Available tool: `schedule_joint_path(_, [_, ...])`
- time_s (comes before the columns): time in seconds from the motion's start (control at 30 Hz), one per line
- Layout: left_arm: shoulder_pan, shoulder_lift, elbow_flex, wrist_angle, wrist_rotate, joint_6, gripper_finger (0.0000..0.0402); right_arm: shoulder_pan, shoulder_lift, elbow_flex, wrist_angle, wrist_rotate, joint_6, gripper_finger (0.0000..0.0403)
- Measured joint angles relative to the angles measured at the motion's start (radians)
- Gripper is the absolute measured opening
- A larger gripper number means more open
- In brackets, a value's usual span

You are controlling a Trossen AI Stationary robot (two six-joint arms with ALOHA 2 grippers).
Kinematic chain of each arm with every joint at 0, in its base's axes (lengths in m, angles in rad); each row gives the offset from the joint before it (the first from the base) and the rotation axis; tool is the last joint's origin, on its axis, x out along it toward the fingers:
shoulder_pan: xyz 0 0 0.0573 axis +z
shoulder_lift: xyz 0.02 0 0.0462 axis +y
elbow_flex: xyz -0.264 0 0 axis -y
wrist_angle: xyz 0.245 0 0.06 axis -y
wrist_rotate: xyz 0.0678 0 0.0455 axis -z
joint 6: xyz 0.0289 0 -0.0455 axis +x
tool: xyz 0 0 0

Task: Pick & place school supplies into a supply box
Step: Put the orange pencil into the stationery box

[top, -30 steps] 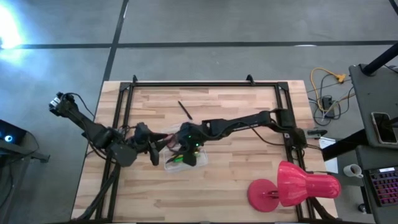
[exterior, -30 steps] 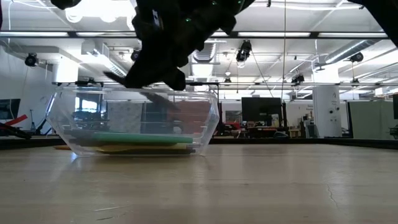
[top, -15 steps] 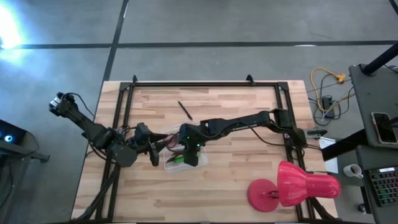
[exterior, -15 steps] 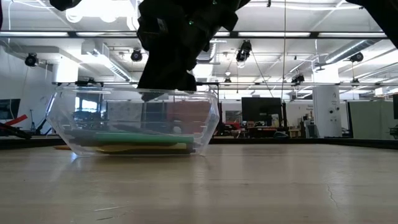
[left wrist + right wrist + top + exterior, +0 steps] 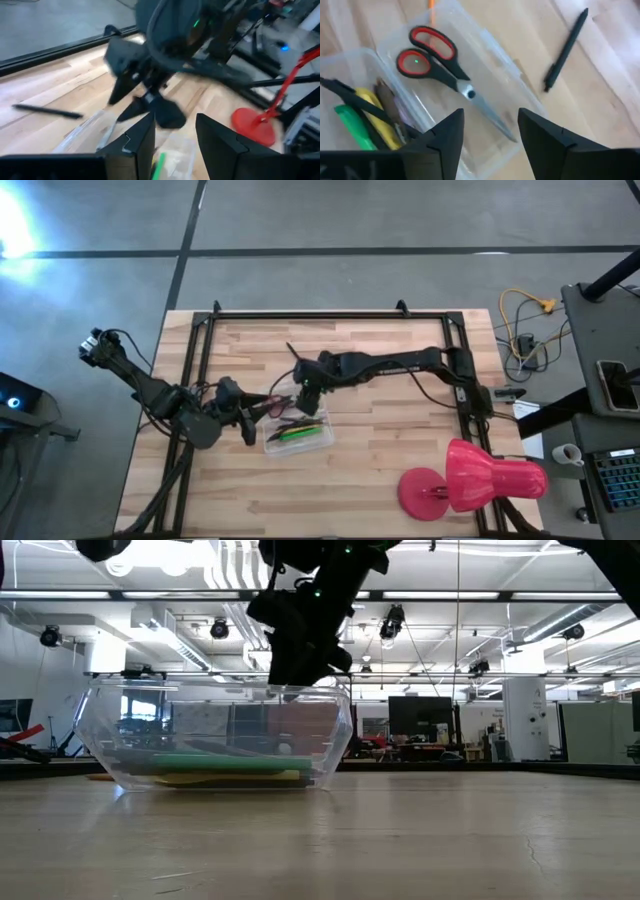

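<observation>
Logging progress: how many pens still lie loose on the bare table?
1: a dark pen on the wood, apart from the supply box, ahead of the open right gripper. The arms may hide others. The left gripper waits by the box.

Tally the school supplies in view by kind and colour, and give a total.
Red-handled scissors: 1
Loose black pen on the table: 1
Green pen in the supply box: 1
Yellow pen: 1
Boxed black pen: 1
Brown pencil: 1
Orange writing tool beside the box: 1
Total: 7, and others may be hidden.
</observation>
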Motion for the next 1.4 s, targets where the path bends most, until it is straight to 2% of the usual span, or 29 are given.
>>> schedule_joint_path(0.1, [0.000, 0.000, 0.000, -0.135, 0.000, -0.120, 0.0127, -0.009, -0.021, 0.000, -0.029, -0.032, -0.070, 0.0182])
schedule_joint_path(0.27, [0.003, 0.000, -0.003, -0.462, 0.045, -0.448, 0.0127, -0.018, -0.087, -0.011, -0.054, -0.048, -0.175, 0.0182])
schedule_joint_path(0.33, [0.013, 0.000, -0.010, -0.539, 0.087, -0.479, 0.0127, -0.022, -0.116, -0.018, -0.068, -0.048, -0.204, 0.0182])
schedule_joint_path(0.4, [0.038, 0.001, -0.017, -0.551, 0.172, -0.394, 0.0127, -0.028, -0.148, -0.026, -0.070, -0.048, -0.215, 0.0182])
schedule_joint_path(0.5, [0.124, 0.011, -0.021, -0.544, 0.391, -0.172, 0.0127, -0.044, -0.194, -0.035, -0.093, -0.046, -0.215, 0.0182])
schedule_joint_path(0.57, [0.189, 0.025, -0.029, -0.544, 0.484, -0.045, 0.0127, -0.050, -0.220, -0.038, -0.120, -0.027, -0.215, 0.0182])
schedule_joint_path(0.8, [0.327, 0.060, -0.080, -0.475, 0.486, 0.393, 0.0127, -0.056, -0.292, -0.039, -0.192, 0.007, -0.219, 0.0183])
schedule_joint_path(1.03, [0.413, 0.101, -0.134, -0.426, 0.537, 0.599, 0.0127, -0.057, -0.316, -0.039, -0.233, 0.009, -0.223, 0.0183])
schedule_joint_path(1.23, [0.507, 0.128, -0.200, -0.410, 0.558, 0.708, 0.0127, -0.057, -0.316, -0.041, -0.248, 0.009, -0.254, 0.0183])
schedule_joint_path(1.4, [0.599, 0.136, -0.243, -0.322, 0.640, 0.826, 0.0127, -0.056, -0.316, -0.042, -0.263, 0.008, -0.254, 0.0183])
